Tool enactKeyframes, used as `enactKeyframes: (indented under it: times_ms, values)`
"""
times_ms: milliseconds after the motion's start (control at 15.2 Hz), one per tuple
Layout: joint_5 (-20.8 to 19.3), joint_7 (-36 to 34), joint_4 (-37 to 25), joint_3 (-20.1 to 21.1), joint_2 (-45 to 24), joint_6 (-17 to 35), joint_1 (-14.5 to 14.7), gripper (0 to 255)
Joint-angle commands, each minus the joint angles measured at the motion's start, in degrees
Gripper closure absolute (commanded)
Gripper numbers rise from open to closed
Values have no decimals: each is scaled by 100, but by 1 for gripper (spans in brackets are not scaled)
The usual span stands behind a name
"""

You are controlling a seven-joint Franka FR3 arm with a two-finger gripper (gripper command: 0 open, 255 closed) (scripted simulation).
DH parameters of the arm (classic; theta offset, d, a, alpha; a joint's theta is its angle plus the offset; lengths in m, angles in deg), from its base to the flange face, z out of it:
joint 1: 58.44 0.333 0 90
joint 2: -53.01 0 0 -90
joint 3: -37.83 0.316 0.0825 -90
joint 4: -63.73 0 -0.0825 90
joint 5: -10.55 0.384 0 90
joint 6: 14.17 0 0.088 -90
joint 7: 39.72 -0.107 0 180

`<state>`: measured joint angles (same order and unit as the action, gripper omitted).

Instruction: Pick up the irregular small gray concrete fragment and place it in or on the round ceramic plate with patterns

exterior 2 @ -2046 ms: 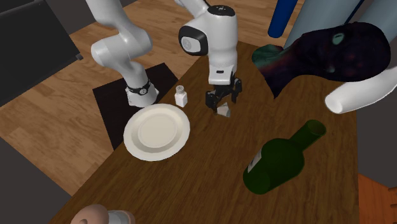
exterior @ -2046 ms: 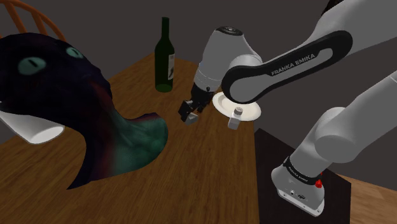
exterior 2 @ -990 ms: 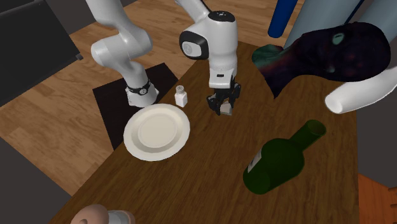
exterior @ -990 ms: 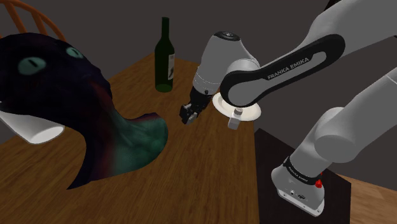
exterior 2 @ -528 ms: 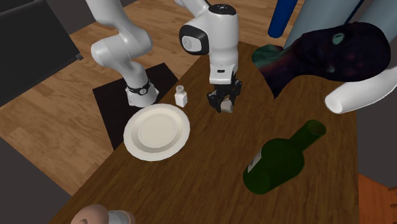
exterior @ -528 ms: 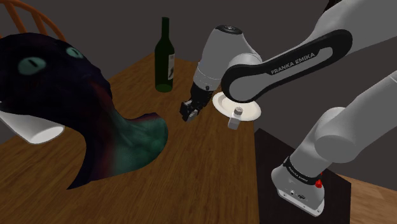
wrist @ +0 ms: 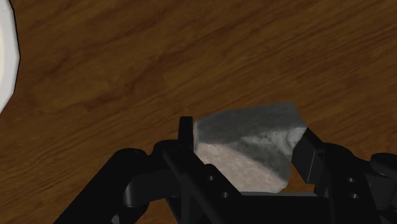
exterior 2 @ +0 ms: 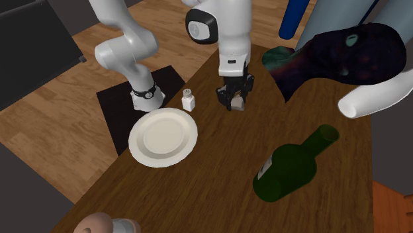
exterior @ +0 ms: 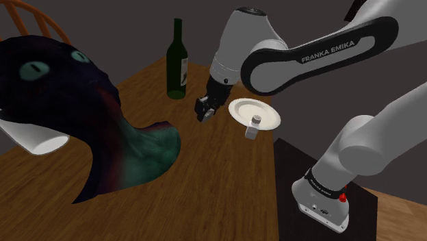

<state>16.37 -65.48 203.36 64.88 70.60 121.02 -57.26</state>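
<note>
My black gripper (exterior: 204, 111) is shut on the small grey concrete fragment (wrist: 249, 145) and holds it above the wooden table (exterior: 226, 178). The wrist view has the grey and beige lump clasped between both fingers (wrist: 186, 135), with the tabletop below it. From the second exterior view the gripper (exterior 2: 235, 102) with the fragment (exterior 2: 237, 102) hangs a little to the right of the plate. The round plate (exterior 2: 163, 137), plain white, lies flat on the table near its edge by the stand; the same plate (exterior: 254, 113) lies just right of the gripper in the shoulder view.
A small white shaker (exterior 2: 188, 99) stands between the plate and the gripper. A dark green wine bottle (exterior: 178, 61) stands farther back. A large dark, teal-tinted creature figure (exterior: 82, 116) covers the shoulder view's left, with a white cylinder (exterior: 31, 137) beside it. The black stand (exterior: 321, 198) is at lower right.
The gripper closed on the fragment on the table and has since risen, carrying the fragment up off the wood. The plate and shaker have not moved.
</note>
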Motion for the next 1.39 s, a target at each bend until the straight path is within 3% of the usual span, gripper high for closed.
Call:
enactKeyframes:
  times_ms: [0, 264, 726, 1320]
  values:
    - [33, 34, -96, -35, 92, -186, 15, 255]
    - [65, 76, -274, -87, 211, -477, 28, 255]
    - [335, 1192, 732, -962, 1287, -590, 13, 255]
    - [63, 2525, 1585, -2141, 2357, -896, -359, 255]
